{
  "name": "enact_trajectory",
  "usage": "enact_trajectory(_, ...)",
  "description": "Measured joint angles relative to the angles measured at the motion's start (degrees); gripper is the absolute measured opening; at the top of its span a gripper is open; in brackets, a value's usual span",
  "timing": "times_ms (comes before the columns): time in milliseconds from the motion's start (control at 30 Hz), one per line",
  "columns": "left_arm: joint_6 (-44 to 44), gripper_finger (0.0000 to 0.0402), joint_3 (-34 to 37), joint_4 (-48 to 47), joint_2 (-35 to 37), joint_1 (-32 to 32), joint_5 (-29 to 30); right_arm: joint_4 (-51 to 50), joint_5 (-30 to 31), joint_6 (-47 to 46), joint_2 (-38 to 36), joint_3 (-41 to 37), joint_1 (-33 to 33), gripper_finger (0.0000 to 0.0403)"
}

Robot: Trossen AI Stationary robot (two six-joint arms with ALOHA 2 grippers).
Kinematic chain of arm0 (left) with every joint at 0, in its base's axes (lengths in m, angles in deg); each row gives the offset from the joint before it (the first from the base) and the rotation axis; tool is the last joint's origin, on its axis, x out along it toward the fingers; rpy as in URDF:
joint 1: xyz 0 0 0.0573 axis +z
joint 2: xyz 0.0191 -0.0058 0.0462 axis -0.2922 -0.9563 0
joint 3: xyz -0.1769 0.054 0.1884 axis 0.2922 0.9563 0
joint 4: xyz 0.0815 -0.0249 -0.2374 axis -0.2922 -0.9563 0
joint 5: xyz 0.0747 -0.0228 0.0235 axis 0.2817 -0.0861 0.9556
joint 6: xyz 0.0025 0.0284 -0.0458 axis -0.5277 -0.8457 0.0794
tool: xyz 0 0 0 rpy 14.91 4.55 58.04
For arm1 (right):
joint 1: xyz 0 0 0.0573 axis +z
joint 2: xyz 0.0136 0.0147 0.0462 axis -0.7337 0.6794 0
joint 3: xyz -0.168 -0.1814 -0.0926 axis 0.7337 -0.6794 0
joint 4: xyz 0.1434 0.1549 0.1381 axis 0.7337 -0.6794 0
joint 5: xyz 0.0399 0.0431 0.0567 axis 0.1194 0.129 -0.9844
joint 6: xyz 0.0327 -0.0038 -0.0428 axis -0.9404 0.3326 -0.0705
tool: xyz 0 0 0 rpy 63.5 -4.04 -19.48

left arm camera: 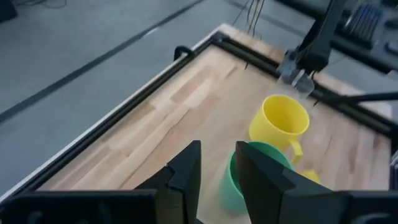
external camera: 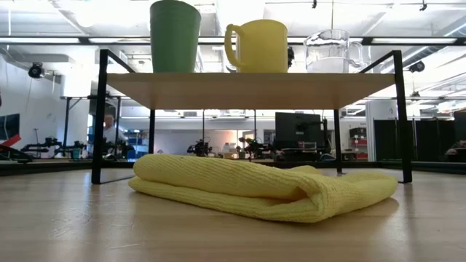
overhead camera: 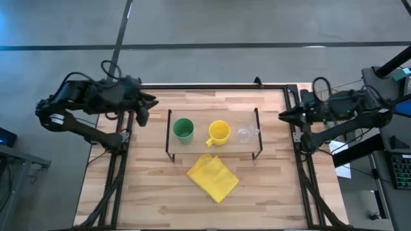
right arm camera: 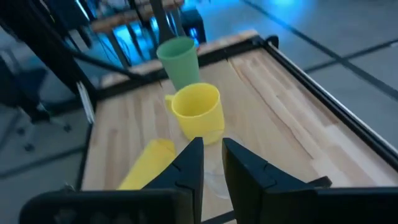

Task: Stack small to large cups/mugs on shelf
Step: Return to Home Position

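Observation:
A green cup (overhead camera: pixel 183 129), a yellow mug with a handle (overhead camera: pixel 219 132) and a clear glass cup (overhead camera: pixel 244 133) stand upright in a row, each on its base, on the low shelf's wood top (overhead camera: pixel 199 115). They also show in the low view: green cup (external camera: pixel 175 36), yellow mug (external camera: pixel 258 45), glass cup (external camera: pixel 333 51), shelf (external camera: pixel 247 89). My left gripper (overhead camera: pixel 153 100) hovers at the table's far left, left of the shelf, part open and empty. My right gripper (overhead camera: pixel 281 116) hovers at the table's right rail, right of the shelf, slightly open and empty.
A folded yellow cloth (overhead camera: pixel 213 176) lies on the table in front of the shelf and also shows in the low view (external camera: pixel 255 188). Black rails (overhead camera: pixel 295 154) frame the wooden table. Bare wood lies near the front edge (overhead camera: pixel 160 205).

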Motion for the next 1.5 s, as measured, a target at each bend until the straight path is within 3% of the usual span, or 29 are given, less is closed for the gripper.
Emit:
enact_trajectory(300,2.4,0.0086,25.3,16.8,17.6,0.0,0.0,11.1,0.0,-2.9,-19.3,-17.0,0.0,0.0054)
enact_trajectory(400,3.8,0.0086,33.2,22.3,21.8,0.0,-0.5,16.3,2.5,0.8,-23.4,-19.3,0.0,0.0053)
enact_trajectory(567,8.9,0.0086,42.5,23.6,29.4,0.0,-0.8,27.2,5.6,7.9,-27.4,-18.3,0.0,0.0052)
enact_trajectory(767,10.5,0.0086,52.7,29.1,37.2,0.0,-1.2,14.1,5.5,4.5,-27.3,-12.4,0.0,0.0052)
enact_trajectory(933,10.3,0.0086,61.7,37.8,43.8,0.0,-1.9,10.2,3.0,2.5,-26.6,-15.5,0.0,0.0052)
enact_trajectory(1067,8.9,0.0086,67.5,44.7,48.6,0.0,-2.2,13.0,-1.3,3.8,-27.2,-20.5,0.0,0.0052)
enact_trajectory(1233,8.8,0.0086,72.5,49.4,52.4,0.0,-4.1,24.8,-8.1,7.6,-31.9,-28.2,0.0,0.0052)
enact_trajectory(1500,8.8,0.0086,76.4,51.9,55.6,0.0,-5.0,30.0,-8.6,4.7,-43.0,-39.3,0.0,0.0052)
